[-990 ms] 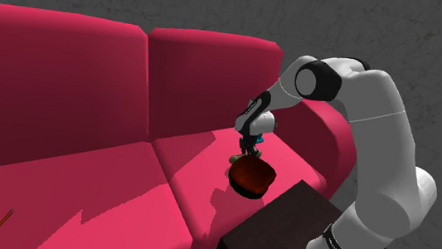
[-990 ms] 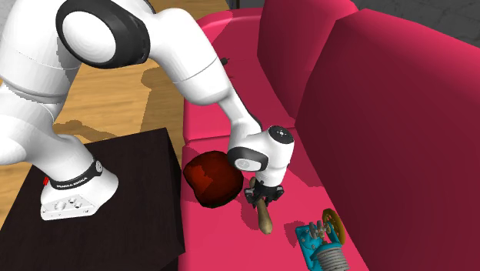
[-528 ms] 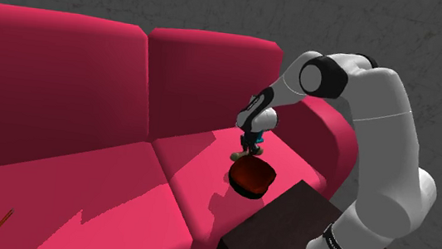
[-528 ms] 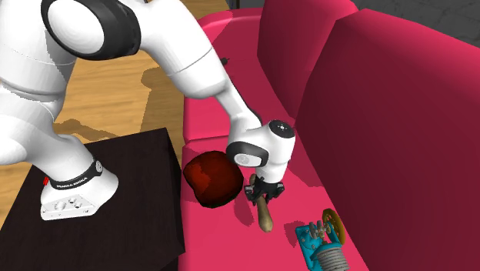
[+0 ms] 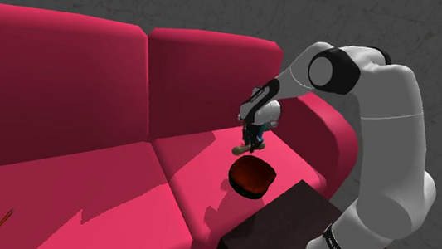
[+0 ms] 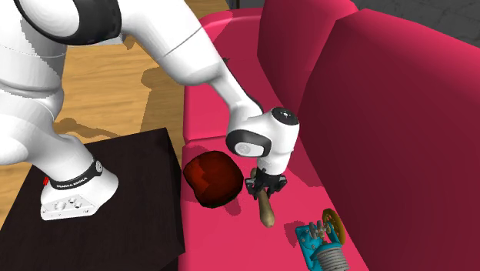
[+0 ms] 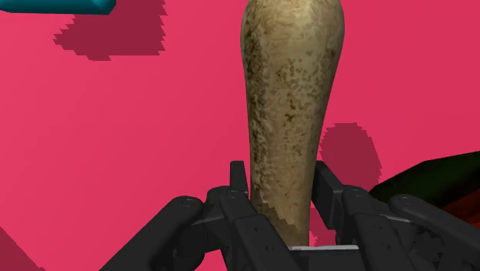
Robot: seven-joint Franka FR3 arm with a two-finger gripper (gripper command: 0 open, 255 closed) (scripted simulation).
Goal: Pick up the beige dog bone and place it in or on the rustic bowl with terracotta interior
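red sofa seat (image 5: 122, 185), gripper (image 7: 277, 181) clamped on middle of beige dog bone (image 7: 292, 92), bowl (image 6: 214, 178) nr it

Bare sofa seat (image 5: 185, 154) around bowl (image 5: 252, 176)

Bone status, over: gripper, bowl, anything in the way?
Gripper shut on bone, clasped near its middle. Bone hangs beside bowl, not in it. Teal object lies beyond bone, away from bowl; path looks clear.
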